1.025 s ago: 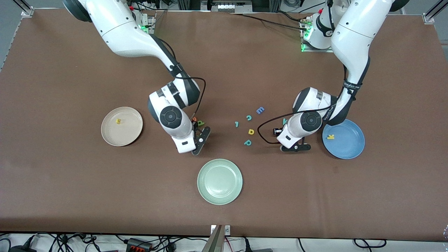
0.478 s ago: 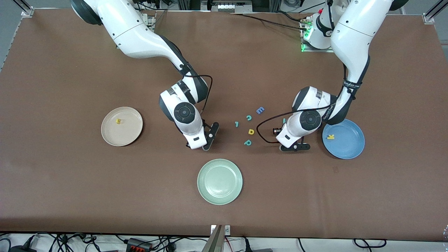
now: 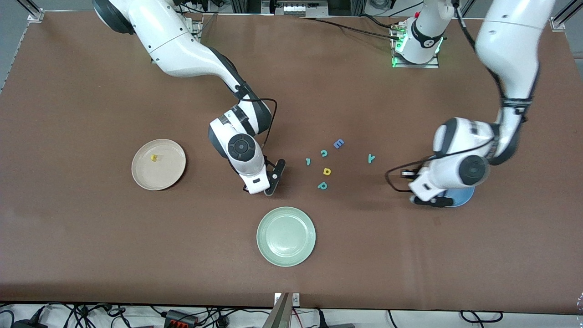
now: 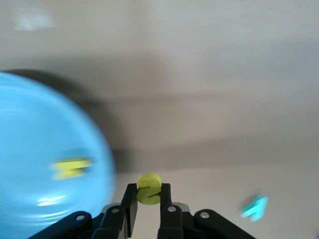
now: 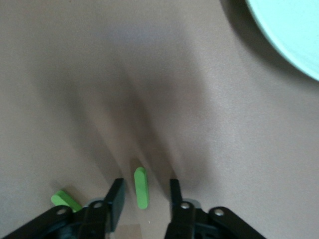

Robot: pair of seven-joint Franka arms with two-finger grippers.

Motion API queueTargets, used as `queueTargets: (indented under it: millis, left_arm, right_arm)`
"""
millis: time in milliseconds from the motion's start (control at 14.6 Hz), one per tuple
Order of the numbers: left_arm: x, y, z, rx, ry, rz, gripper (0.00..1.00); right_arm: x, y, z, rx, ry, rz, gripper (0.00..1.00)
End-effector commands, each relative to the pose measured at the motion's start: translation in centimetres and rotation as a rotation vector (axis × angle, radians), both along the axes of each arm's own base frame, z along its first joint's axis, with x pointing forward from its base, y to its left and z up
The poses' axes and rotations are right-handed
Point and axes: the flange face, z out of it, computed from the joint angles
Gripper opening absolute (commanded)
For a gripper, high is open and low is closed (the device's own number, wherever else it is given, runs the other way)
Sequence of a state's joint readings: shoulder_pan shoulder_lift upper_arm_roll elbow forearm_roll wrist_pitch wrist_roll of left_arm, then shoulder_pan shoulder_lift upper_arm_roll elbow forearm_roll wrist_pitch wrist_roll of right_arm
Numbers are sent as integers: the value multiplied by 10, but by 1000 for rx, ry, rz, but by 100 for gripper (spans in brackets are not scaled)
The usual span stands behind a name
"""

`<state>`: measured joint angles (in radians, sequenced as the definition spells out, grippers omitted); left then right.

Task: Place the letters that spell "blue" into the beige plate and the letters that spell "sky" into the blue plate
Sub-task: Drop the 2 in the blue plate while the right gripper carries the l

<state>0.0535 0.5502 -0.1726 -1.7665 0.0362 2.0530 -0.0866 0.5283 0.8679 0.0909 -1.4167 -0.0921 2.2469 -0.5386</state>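
The left claw [image 4: 149, 195] has swung away from the loose letters in the middle of the frame and now hangs over the rim of the blue plate [image 4: 30, 149], at the left arm's end of the worktop [image 3: 91, 250]. Its jaws are clamped on a small yellow letter [image 4: 149, 186], probably the "s", though the blur keeps its shape unsure. In the plate lies the yellow "k" [image 4: 72, 168]. The teal "y" [image 3: 371, 158], uncovered since the arm left, lies on the bare worktop between the plate and the letter cluster.

The right claw [image 5: 146, 185] has shifted toward mid-frame and is low over the worktop, jaws parted on either side of the thin green "l" [image 5: 141, 188] with a gap on each side. A second green letter [image 5: 64, 199] lies just beside one finger.

The beige plate [image 3: 168, 172], toward the right arm's end, holds the yellow "u" [image 3: 154, 157]. The pale green plate [image 3: 286, 236] sits low in the centre of the front view.
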Motion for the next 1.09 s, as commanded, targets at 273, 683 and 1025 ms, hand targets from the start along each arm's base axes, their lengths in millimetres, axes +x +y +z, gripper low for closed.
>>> queueTargets:
  millis: [273,683,1025]
  left_arm:
    - [-7,75,-27,0,68,-58,19]
    - [-8,56,-24,-21,76,-98,100]
    - [-15,-26,-1,-84,50,-205,100]
  right_arm:
    - [1,6,-3,-5,-12,26,14]
    - [15,-12,4,1,-15,-75,0]
    - [52,-114,44,-65,67,-232,0]
